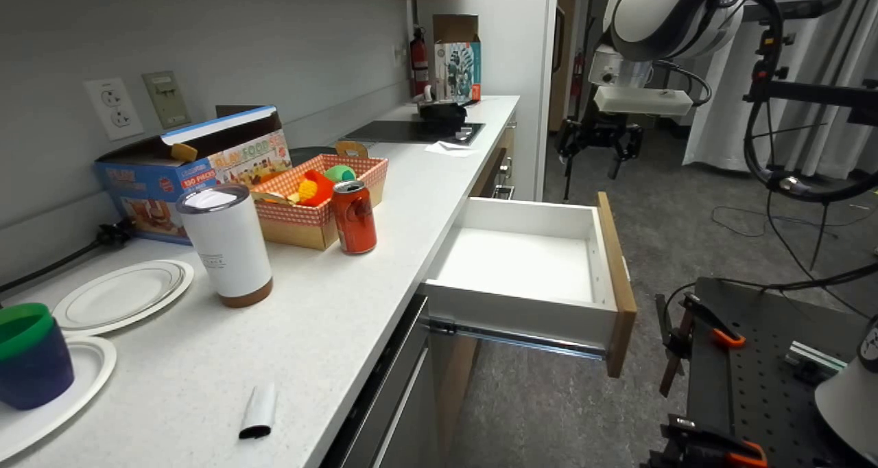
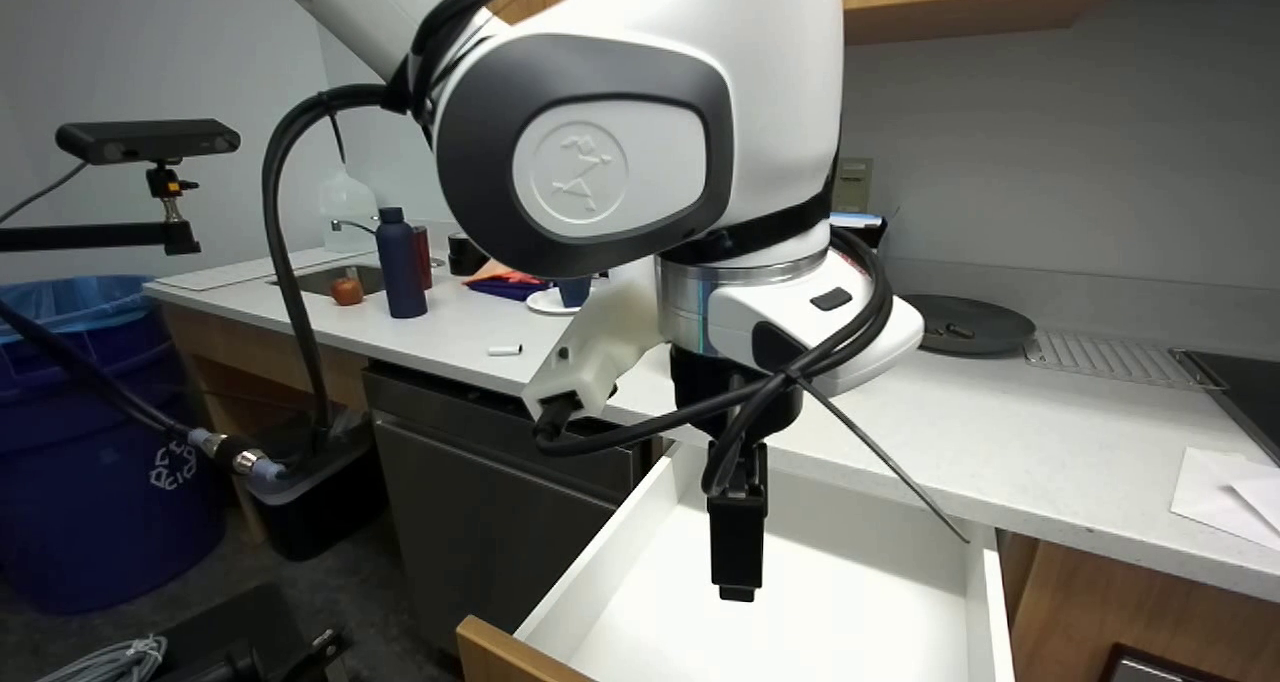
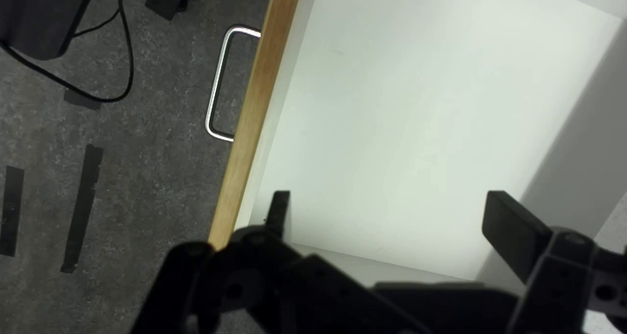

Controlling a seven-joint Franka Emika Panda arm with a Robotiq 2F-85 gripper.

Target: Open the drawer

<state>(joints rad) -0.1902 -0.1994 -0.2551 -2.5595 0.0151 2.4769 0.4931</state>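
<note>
The drawer [image 1: 616, 276] stands pulled out from under the counter, with its white inside showing in both exterior views. Its tan front edge also shows in an exterior view [image 2: 515, 657] and in the wrist view [image 3: 252, 113]. The slim metal bar handle [image 3: 214, 86] is on the outer face of the front, seen in the wrist view. My gripper [image 3: 389, 197] is open, with its fingers wide apart and nothing between them. It points down over the drawer, apart from the handle. It also shows in both exterior views [image 1: 591, 180] [image 2: 737, 582].
The white counter [image 1: 384, 303] runs above the drawer and carries a red can [image 1: 355, 221], a white tumbler [image 1: 230, 248] and a basket [image 1: 302, 224]. A dark dishwasher front [image 2: 490, 522] is beside the drawer. A black perforated table [image 1: 761, 372] stands opposite the drawer front.
</note>
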